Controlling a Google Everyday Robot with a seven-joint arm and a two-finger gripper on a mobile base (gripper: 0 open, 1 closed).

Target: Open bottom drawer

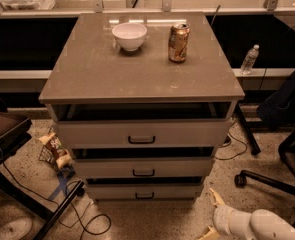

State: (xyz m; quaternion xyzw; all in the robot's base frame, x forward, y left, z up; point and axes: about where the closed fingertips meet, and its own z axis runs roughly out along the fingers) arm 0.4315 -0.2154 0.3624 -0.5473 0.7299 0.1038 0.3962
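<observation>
Pincer is noted spread wide and empty at lower right; bottom drawer is found leftward, its handle lying horizontal

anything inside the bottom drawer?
Only a dark slit shows above the pale grey bottom drawer front; the pale grey middle drawer covers its interior. The tool hangs open, lower right of it.

Pincer low at lower right, fingers spread, pointing left.
</observation>
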